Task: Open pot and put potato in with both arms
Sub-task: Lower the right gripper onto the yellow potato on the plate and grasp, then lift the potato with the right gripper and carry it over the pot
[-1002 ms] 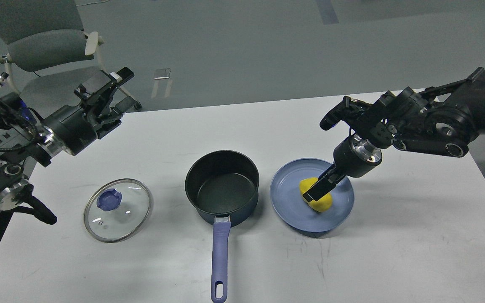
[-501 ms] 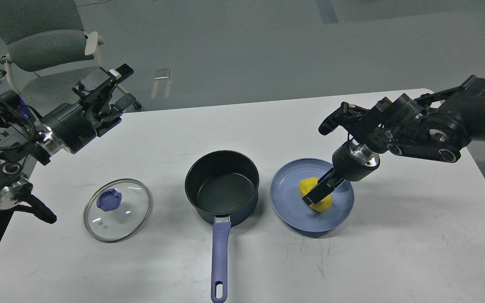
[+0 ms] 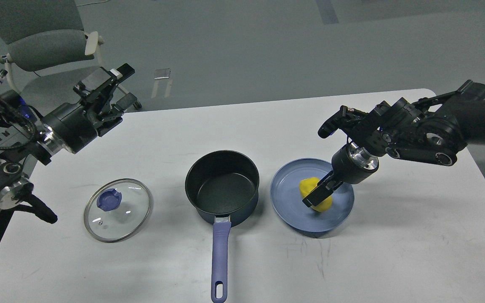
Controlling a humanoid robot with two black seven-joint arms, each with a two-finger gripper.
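The dark pot (image 3: pixel 222 185) stands open at the table's middle, empty, its blue handle (image 3: pixel 219 261) pointing toward me. Its glass lid (image 3: pixel 118 210) with a blue knob lies flat on the table to the pot's left. The yellow potato (image 3: pixel 319 197) lies on a blue plate (image 3: pixel 286 198) right of the pot. My right gripper (image 3: pixel 316 194) reaches down onto the plate and is closed around the potato; one finger crosses its front, the other is hidden behind it. My left gripper (image 3: pixel 121 89) is open and empty, raised over the table's far left corner.
A grey office chair (image 3: pixel 42 42) stands on the floor beyond the table's far left corner. The white table (image 3: pixel 394 252) has its front edge near me and its right edge by my right arm.
My right arm has shifted slightly left and its elbow has dropped a little; the gripper stays on the potato, which still rests on the plate. The left arm has barely moved.
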